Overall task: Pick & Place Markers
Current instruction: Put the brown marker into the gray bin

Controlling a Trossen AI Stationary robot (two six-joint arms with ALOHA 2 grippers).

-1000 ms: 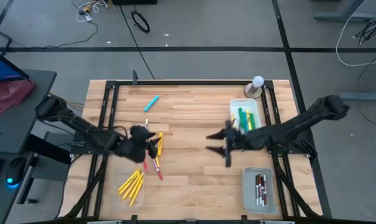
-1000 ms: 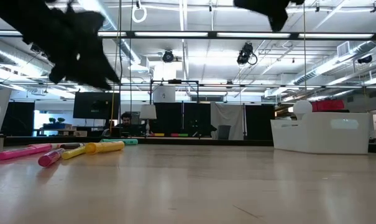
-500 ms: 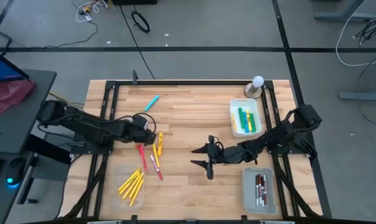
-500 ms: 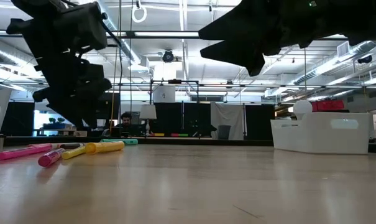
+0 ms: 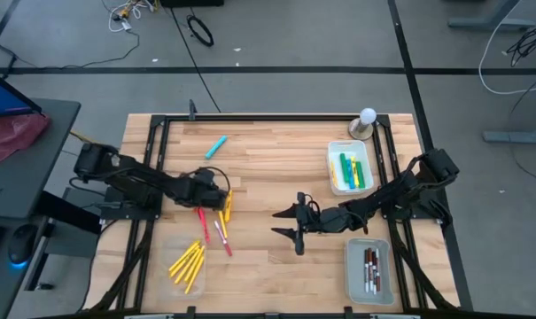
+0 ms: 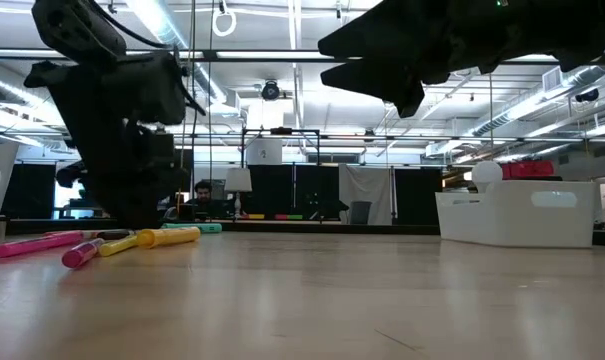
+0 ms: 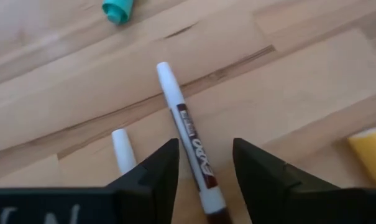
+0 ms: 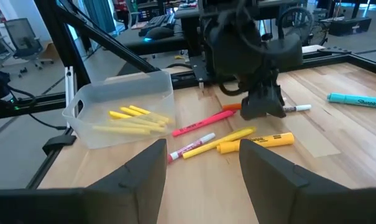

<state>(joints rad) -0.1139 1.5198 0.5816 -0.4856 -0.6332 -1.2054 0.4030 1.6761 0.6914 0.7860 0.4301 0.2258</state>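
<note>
Loose markers lie left of the table's middle: a light-blue one (image 5: 216,146), yellow ones (image 5: 225,204) and pink ones (image 5: 220,236). My left gripper (image 5: 214,188) hangs low over them, tilted down and open. Its fingers stand on either side of a white marker (image 7: 189,138) that lies flat on the wood, with a gap on each side. A second white marker (image 7: 122,148) lies beside it. My right gripper (image 5: 290,226) hovers open near the table's middle, above the wood, and holds nothing.
A clear tray (image 5: 186,264) with yellow markers sits at the near left. At the right, one tray (image 5: 350,168) holds green and yellow markers and another (image 5: 369,270) holds white ones. A white ball on a stand (image 5: 367,117) is at the far right.
My left gripper has sunk toward the loose markers and tipped further down. My right gripper has dropped and gone toward the table's left and near edge, then kept still. No marker has moved.
</note>
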